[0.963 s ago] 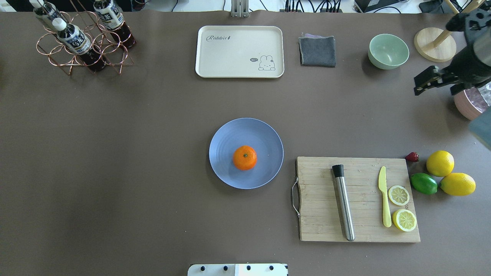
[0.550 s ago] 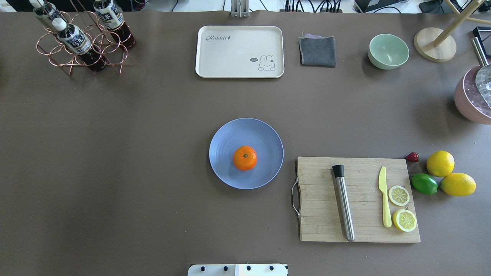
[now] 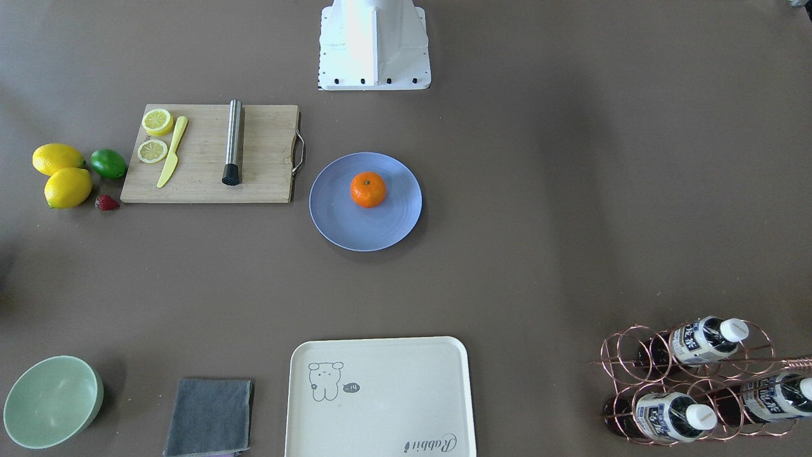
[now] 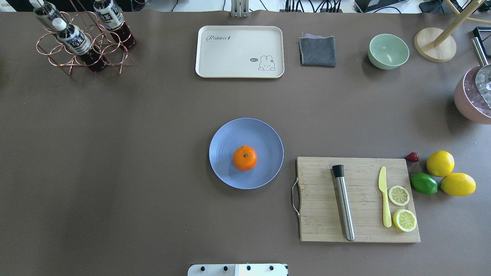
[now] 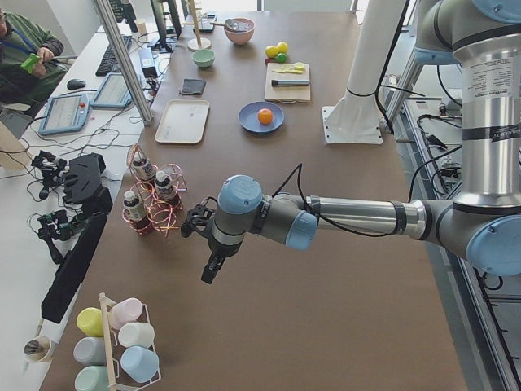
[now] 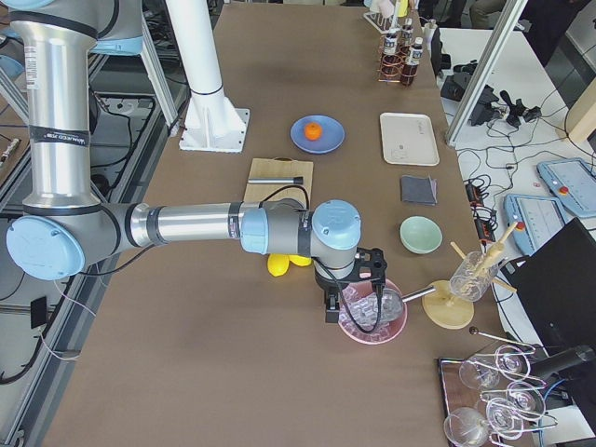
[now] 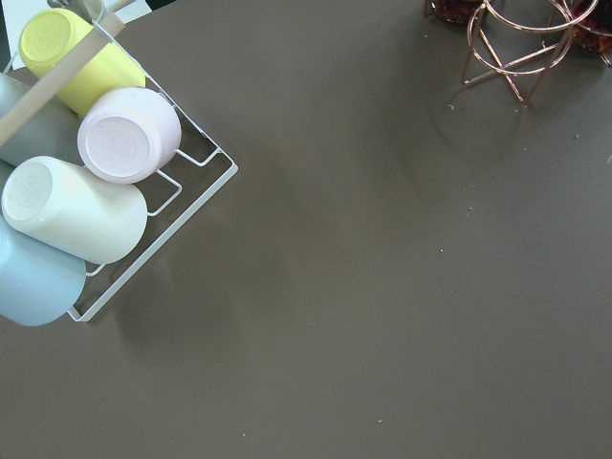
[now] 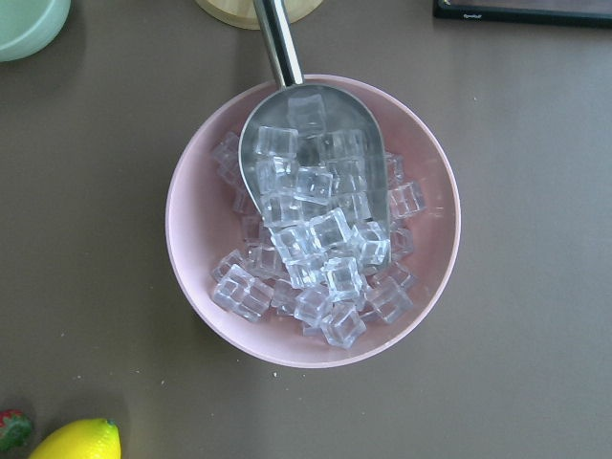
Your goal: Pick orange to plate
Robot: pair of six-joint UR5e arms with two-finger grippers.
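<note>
The orange (image 4: 244,157) rests stem-up on the periwinkle-blue plate (image 4: 230,134) at the table's middle, a little toward the robot's side of its centre; it also shows as the orange (image 3: 368,189) on the plate (image 3: 355,228) in the front-facing view. No gripper is near either. My left gripper (image 5: 210,270) hangs over bare table by the bottle rack, far from the plate; it is open. My right gripper (image 6: 330,310) hovers at the pink ice bowl, and it is open too.
A cutting board (image 4: 318,214) with muddler, yellow knife and lemon slices lies right of the plate. Lemons (image 4: 440,163), a lime (image 4: 424,183) and a strawberry sit beyond it. Cream tray (image 4: 239,42), grey cloth, mint bowl (image 4: 388,51), pink ice bowl (image 8: 201,229) and bottle rack (image 4: 80,38) line the far edge.
The right arm, seen at the overhead view's right edge a second ago, has left that view. The orange and plate have not moved.
</note>
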